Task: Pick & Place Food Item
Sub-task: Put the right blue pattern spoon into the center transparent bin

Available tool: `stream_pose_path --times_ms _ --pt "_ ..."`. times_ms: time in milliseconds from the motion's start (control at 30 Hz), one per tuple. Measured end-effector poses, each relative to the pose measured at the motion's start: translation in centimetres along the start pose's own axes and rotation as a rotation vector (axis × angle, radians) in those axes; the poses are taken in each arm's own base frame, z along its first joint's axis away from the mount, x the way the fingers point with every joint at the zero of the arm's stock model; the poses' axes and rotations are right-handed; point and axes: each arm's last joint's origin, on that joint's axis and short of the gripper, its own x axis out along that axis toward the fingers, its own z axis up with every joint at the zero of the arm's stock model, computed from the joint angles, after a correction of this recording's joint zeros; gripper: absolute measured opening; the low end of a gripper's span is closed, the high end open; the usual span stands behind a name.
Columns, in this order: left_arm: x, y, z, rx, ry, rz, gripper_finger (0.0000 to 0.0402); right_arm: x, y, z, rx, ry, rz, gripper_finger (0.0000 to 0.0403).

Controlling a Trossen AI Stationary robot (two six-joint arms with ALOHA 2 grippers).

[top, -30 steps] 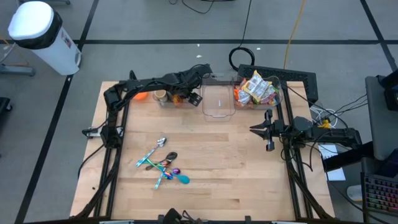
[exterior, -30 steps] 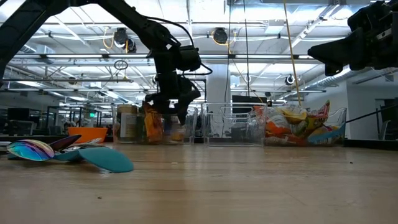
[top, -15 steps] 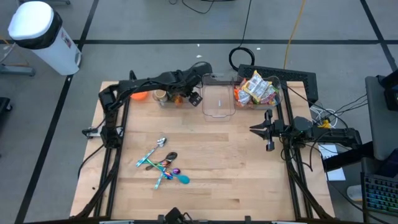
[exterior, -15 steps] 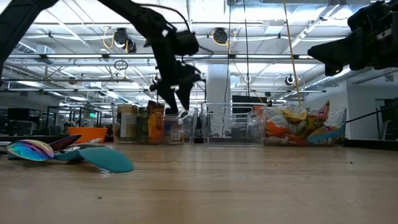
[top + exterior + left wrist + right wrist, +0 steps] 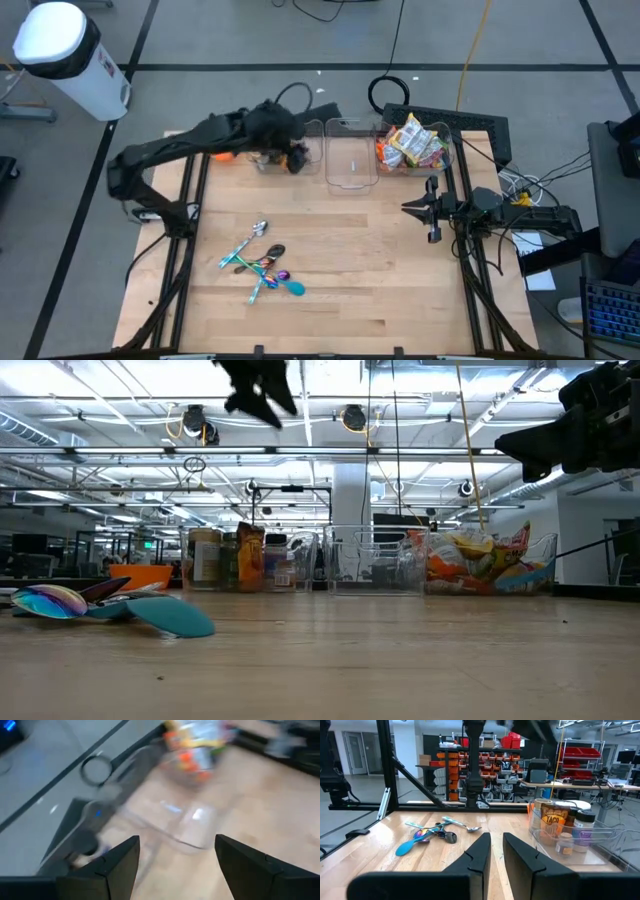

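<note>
From above, the left gripper (image 5: 290, 150) hangs over the jars (image 5: 262, 155) beside the clear plastic bin (image 5: 350, 160). Its wrist view shows fingers (image 5: 112, 865) spread, empty. The right gripper (image 5: 432, 210), closed, idles clear of the colourful snack packets (image 5: 412, 142).

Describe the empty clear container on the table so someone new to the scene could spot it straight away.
Look along the table's far edge, where a row of containers stands. The empty clear container is in the middle, between the jars and the bin of snack packets. It alone holds nothing: the wood shows straight through it.
</note>
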Motion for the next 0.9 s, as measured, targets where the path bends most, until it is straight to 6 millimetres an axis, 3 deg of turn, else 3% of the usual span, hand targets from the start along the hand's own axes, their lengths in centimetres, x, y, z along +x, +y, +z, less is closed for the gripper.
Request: stream_pose_path --times_ms 200,400,633,767,900 --pt "-4.7 -5.0 -1.0 0.122 -0.068 -0.155 0.0267 0.0 0.0 0.0 0.000 0.000 0.000 0.0043" --pt "-6.9 -9.0 -2.6 0.227 -0.110 -0.158 0.0267 0.0 0.0 0.0 0.000 0.000 0.000 0.0043" --pt "-8.1 -11.6 -4.6 0.283 -0.143 -0.072 0.0267 0.0 0.0 0.0 0.000 0.000 0.000 0.0043" --pt "-7.5 -12.4 -7.2 0.290 -0.145 0.009 0.0267 0.0 0.0 0.0 0.000 0.000 0.000 0.0043" --pt "-7.4 -13.0 -9.7 0.326 -0.181 -0.022 0.0267 0.0 0.0 0.0 0.000 0.000 0.000 0.0043"
